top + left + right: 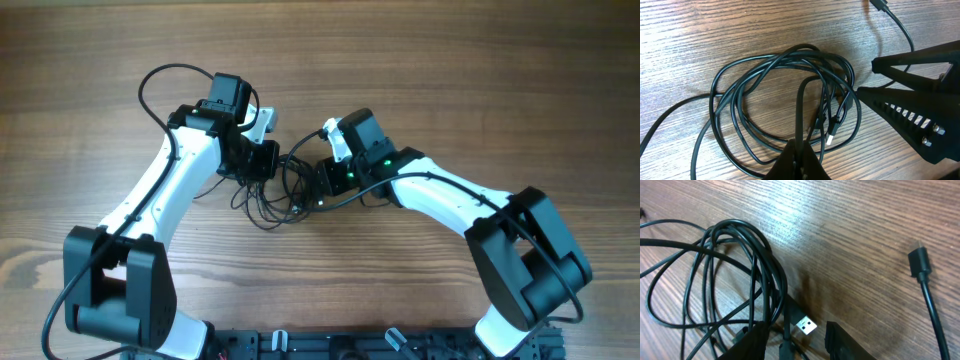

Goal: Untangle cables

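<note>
The cables [272, 198] lie as a tangle of thin black loops on the table between my two arms. In the left wrist view the cables [780, 100] form a loose coil. My left gripper [800, 152] is shut on one strand that rises from its tips. My right gripper [799, 330] stands open at the coil's edge, with a silver-tipped USB plug [805, 325] and a strand between its fingers [752, 342]. The cables [735, 270] loop beneath its left finger. Overhead, the left gripper [266, 170] and right gripper [320, 185] face each other across the tangle.
A separate black plug [919, 262] with its cord lies on bare wood to the right of the right gripper. It also shows at the top of the left wrist view as a plug [880, 5]. The wooden table [480, 70] extends all around.
</note>
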`<state>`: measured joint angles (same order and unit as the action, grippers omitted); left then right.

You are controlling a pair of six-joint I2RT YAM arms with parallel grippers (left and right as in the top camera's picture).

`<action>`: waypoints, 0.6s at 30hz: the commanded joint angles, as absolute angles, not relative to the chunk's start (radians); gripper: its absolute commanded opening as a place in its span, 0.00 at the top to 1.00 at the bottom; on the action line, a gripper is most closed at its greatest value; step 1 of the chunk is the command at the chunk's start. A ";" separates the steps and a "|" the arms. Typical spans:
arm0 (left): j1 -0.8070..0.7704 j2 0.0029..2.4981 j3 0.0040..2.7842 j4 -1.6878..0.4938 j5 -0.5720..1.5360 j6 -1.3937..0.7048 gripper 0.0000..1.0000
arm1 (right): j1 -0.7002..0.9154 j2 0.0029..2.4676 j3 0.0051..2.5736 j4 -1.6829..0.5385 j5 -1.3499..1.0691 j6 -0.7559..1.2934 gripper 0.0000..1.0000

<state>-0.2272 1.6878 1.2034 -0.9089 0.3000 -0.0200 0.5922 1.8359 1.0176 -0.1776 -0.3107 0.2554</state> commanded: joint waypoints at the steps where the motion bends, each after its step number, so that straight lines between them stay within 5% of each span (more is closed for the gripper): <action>1: -0.225 1.699 1.196 -0.906 0.294 -0.008 0.96 | 0.611 1.874 1.021 -0.169 -0.229 0.226 0.60; 18: -0.225 1.699 1.196 -0.905 0.294 -0.007 0.96 | 0.620 1.895 1.021 -0.124 -0.288 0.134 0.60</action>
